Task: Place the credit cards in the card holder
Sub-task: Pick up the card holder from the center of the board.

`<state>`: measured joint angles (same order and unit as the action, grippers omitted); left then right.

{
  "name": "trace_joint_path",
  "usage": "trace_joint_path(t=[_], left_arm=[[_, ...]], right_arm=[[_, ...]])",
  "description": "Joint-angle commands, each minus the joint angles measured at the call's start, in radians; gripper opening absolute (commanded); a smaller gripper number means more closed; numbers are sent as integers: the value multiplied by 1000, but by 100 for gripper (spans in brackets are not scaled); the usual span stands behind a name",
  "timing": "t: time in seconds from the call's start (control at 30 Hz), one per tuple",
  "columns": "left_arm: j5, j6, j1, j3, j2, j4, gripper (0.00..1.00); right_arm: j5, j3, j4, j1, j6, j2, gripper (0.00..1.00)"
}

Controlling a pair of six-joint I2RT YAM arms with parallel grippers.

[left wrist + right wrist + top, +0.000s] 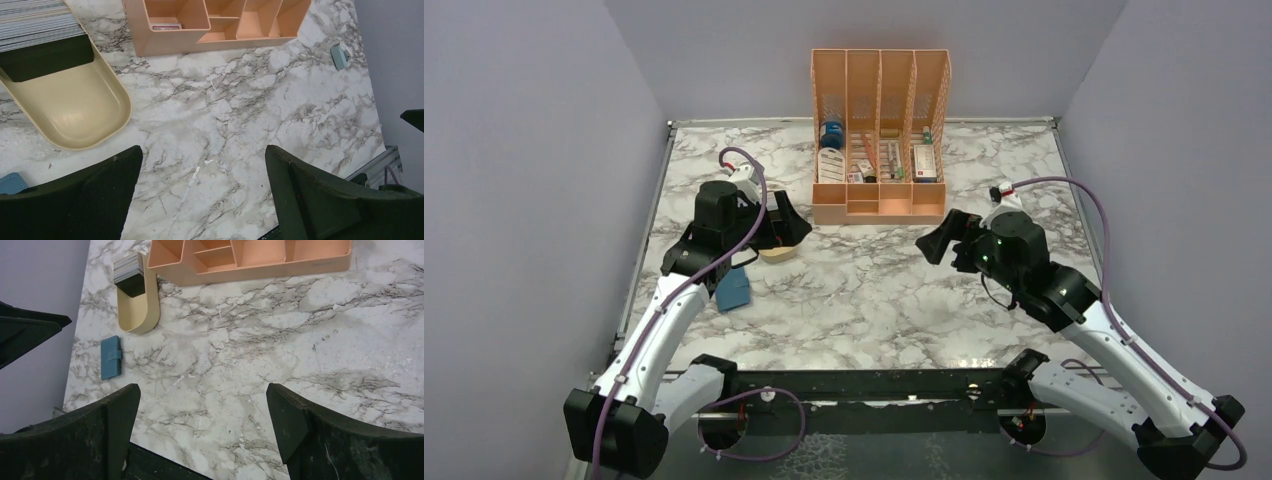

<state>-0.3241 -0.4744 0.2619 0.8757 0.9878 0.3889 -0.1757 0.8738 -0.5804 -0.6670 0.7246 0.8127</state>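
Two grippers (204, 152) (202, 390) gaping; one card holder (111, 358); credit cards (128, 267), one stack

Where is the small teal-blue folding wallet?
In the top view, the small teal-blue folding card holder lies flat on the left side of the marble table, just on the near side of the shallow beige tray.

High rear view plus two wrist views.
The top camera looks down over the whole worktop (874, 295). The left wrist camera, behind the left claw (202, 155), sits close over the tray (75, 112); the right, behind the right claw (202, 390), looks from farther, sharing tray and organiser (260, 271).
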Motion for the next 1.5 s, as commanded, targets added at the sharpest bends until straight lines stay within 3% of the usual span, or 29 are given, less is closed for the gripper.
trace_joint_path(t=[0.0, 0.17, 0.3, 0.43, 0.67, 0.9, 1.3, 1.47], left_arm=[[2, 16, -1, 21, -31, -22, 96], [172, -9, -3, 11, -22, 16, 96], [391, -64, -14, 38, 52, 136, 96], [470, -134, -111, 57, 157, 247, 94], [614, -284, -262, -8, 205, 276, 90], [608, -368, -362, -80, 286, 266, 90], [487, -360, -366, -227, 337, 138, 89], [381, -340, -361, -272, 337, 120, 81]], right_arm=[[-6, 3, -1, 3, 16, -25, 100], [-10, 4, 4, 2, 3, -40, 100], [-11, -10, -3, 3, 4, -40, 100], [5, -12, 0, 4, -5, -29, 100], [50, -19, 35, 4, -22, -27, 100], [79, -19, 54, 3, -25, -22, 100], [55, -27, 39, 2, -27, 2, 100], [54, -33, 36, 3, -27, 15, 100]])
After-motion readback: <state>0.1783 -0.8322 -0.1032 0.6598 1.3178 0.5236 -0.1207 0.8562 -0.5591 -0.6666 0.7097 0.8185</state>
